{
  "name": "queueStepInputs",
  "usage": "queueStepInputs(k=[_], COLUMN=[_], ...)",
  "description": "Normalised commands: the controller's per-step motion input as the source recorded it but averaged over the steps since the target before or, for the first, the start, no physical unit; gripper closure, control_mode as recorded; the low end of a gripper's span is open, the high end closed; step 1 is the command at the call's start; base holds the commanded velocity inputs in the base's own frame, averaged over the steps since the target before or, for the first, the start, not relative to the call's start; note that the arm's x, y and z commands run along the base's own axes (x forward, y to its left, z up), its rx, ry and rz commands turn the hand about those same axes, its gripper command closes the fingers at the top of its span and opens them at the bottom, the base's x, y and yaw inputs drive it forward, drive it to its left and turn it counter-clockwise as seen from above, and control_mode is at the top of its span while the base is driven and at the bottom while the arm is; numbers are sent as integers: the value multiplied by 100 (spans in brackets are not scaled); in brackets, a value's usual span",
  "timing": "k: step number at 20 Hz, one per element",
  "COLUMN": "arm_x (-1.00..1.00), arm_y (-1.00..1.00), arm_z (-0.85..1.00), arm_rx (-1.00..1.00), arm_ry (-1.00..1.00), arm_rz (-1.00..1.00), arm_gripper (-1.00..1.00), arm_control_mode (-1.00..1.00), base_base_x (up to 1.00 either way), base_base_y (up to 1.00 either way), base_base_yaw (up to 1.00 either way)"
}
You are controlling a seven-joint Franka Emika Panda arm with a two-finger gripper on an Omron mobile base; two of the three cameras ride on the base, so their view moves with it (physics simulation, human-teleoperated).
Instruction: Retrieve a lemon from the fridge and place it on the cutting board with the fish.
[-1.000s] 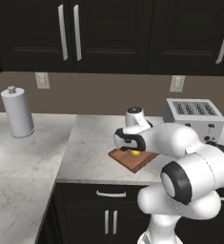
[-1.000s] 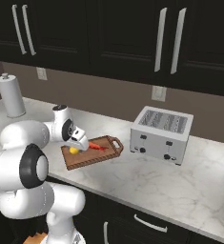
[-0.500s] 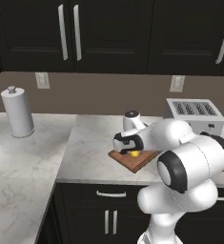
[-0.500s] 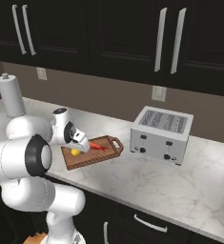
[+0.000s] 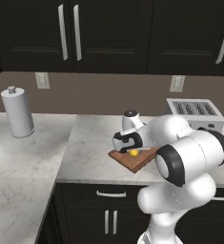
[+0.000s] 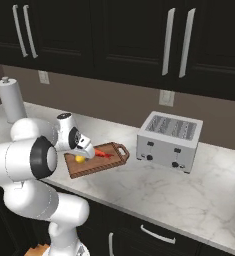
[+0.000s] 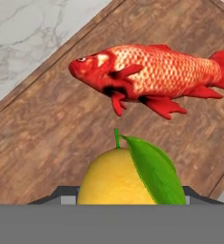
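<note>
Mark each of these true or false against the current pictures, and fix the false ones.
1. The lemon has a green leaf at its stem. True.
2. The fish lies on the bare counter. False: it lies on the cutting board.
3. The toaster stands on the cutting board. False: it stands on the counter, apart from the board.
4. A paper towel roll stands upright on the counter. True.
5. The lemon is touching the fish. False: in the hand view bare wood shows between them.
</note>
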Motion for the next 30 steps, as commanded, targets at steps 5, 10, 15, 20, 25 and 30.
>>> queueStepInputs(k=[5, 10, 15, 20, 25, 30], arm_x=[2, 0, 0, 0, 2, 0], arm_y=[0, 0, 0, 0, 0, -4], arm_z=[-2, 0, 0, 0, 0, 11], arm_rx=[0, 0, 0, 0, 0, 0], arm_ry=[0, 0, 0, 0, 0, 0], arm_rz=[0, 0, 0, 0, 0, -1], arm_gripper=[100, -100, -100, -100, -100, -100], arm_control_mode=[-100, -100, -100, -100, -100, -100], base_base_x=[0, 0, 0, 0, 0, 0], base_base_y=[0, 0, 0, 0, 0, 0], base_base_yaw=[0, 0, 0, 0, 0, 0])
